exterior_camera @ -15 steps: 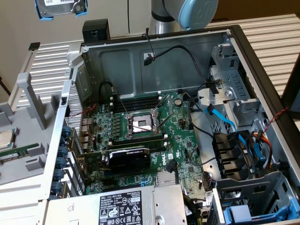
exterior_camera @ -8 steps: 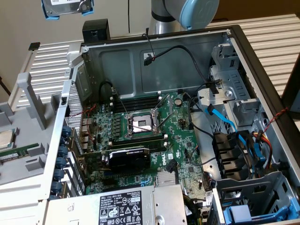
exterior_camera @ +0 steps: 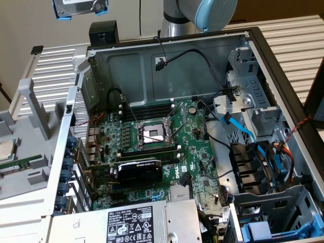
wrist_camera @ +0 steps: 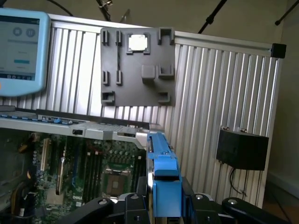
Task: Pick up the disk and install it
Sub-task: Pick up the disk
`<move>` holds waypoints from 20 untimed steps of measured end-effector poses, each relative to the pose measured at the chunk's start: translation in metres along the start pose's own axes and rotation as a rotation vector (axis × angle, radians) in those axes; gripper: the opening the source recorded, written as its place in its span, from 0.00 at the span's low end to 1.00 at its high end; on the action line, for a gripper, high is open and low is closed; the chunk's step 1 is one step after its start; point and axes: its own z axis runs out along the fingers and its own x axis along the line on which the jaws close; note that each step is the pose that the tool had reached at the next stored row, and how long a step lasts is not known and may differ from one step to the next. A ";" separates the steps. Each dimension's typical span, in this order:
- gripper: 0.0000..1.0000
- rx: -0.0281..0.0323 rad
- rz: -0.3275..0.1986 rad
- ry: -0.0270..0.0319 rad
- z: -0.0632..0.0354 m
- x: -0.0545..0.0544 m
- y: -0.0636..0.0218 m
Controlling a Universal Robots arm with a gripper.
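Observation:
The disk point(exterior_camera: 81, 7) hangs high above the open computer case point(exterior_camera: 167, 50), at the top of the exterior view towards its left; only its silver underside and blue rail frame show there. In the wrist view the disk point(wrist_camera: 161, 177) stands edge-on, blue rail towards the camera, with my gripper point(wrist_camera: 163, 207) shut on it, one black finger on each side. Below it lie the motherboard point(wrist_camera: 88, 168) and the case's edge. In the exterior view the gripper itself is out of frame.
The case holds a motherboard point(exterior_camera: 157, 147) with a bare CPU socket point(exterior_camera: 152, 134), loose cables and grey drive bays point(exterior_camera: 253, 116). Another blue-railed tray point(exterior_camera: 263, 230) sits at the exterior view's lower right. A grey fixture point(wrist_camera: 138, 70) carries a processor chip point(wrist_camera: 138, 43). A black box point(exterior_camera: 104, 33) stands behind the case.

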 end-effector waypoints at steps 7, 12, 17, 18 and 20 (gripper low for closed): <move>0.36 0.0002 0.000 -0.0001 0.0001 0.000 -0.0017; 0.36 0.0016 0.000 0.0001 -0.0001 0.001 -0.0130; 0.36 0.0112 0.001 0.0012 -0.0002 0.004 -0.0153; 0.36 0.0128 0.001 0.0014 -0.0002 0.005 -0.0154; 0.36 0.0158 0.001 0.0017 -0.0002 0.007 -0.0156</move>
